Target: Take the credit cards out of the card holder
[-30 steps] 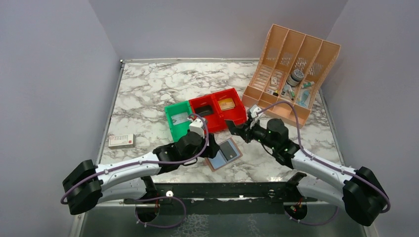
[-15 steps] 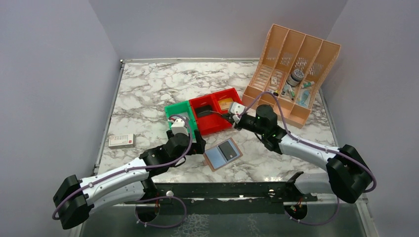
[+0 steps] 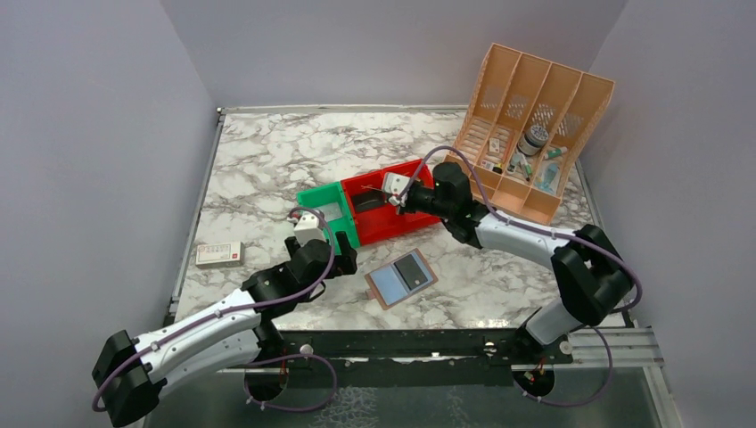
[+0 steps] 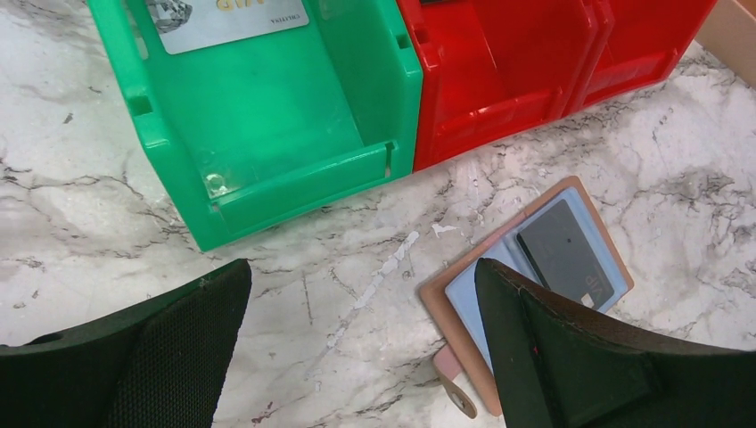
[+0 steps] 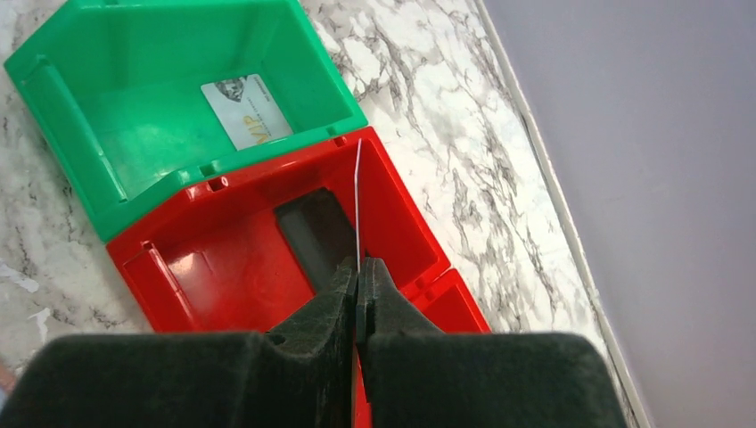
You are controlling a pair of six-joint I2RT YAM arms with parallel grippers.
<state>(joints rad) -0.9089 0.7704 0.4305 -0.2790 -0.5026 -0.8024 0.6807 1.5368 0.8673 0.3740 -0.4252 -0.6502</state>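
The card holder [image 3: 388,287] lies open on the marble, with a dark grey credit card [image 3: 412,271] in its right pocket. In the left wrist view the card holder [image 4: 471,308] and dark grey card [image 4: 562,254] sit partly behind my right finger. My left gripper [image 4: 361,276] is open above bare marble, just left of the holder, holding nothing. My right gripper [image 5: 358,276] is shut on a thin card [image 5: 357,201] seen edge-on, above the red bin [image 5: 223,276]. A dark card [image 5: 312,232] lies flat in that bin.
A green bin [image 3: 314,230] left of the red bin [image 3: 379,223] holds a silver card [image 5: 245,111]. A peach slotted organizer [image 3: 530,125] stands at the back right. A small white and red box [image 3: 219,254] lies near the left edge. Walls close in the table.
My right gripper has carried the thin card back and left above the red bin. My left gripper has opened and drawn back to the left.
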